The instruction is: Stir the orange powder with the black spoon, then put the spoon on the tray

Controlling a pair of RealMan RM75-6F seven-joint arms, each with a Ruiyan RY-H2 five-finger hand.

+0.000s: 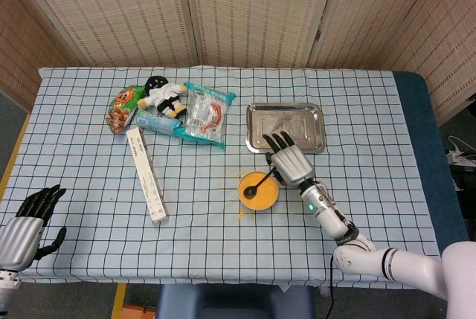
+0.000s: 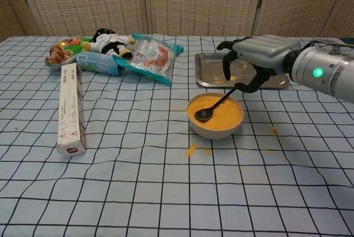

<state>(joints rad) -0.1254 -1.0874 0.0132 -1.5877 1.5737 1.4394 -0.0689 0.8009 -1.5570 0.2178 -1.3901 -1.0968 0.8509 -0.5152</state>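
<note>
A small bowl (image 1: 258, 198) (image 2: 215, 129) of orange powder stands at the table's middle, just in front of the steel tray (image 1: 314, 127) (image 2: 207, 63). The black spoon (image 1: 259, 184) (image 2: 213, 107) has its head in the powder, and its handle slants up to the right. My right hand (image 1: 290, 163) (image 2: 257, 60) hovers between bowl and tray and pinches the handle's end under its curled fingers. Low at the near left edge, my left hand (image 1: 26, 226) holds nothing, its fingers apart.
Orange powder is spilled on the checked cloth near the bowl (image 2: 191, 149) (image 2: 272, 130). A long white box (image 1: 146, 174) (image 2: 71, 110) lies to the left. Snack bags, a tube and a plush toy (image 1: 165, 96) (image 2: 110, 42) are piled at the back left.
</note>
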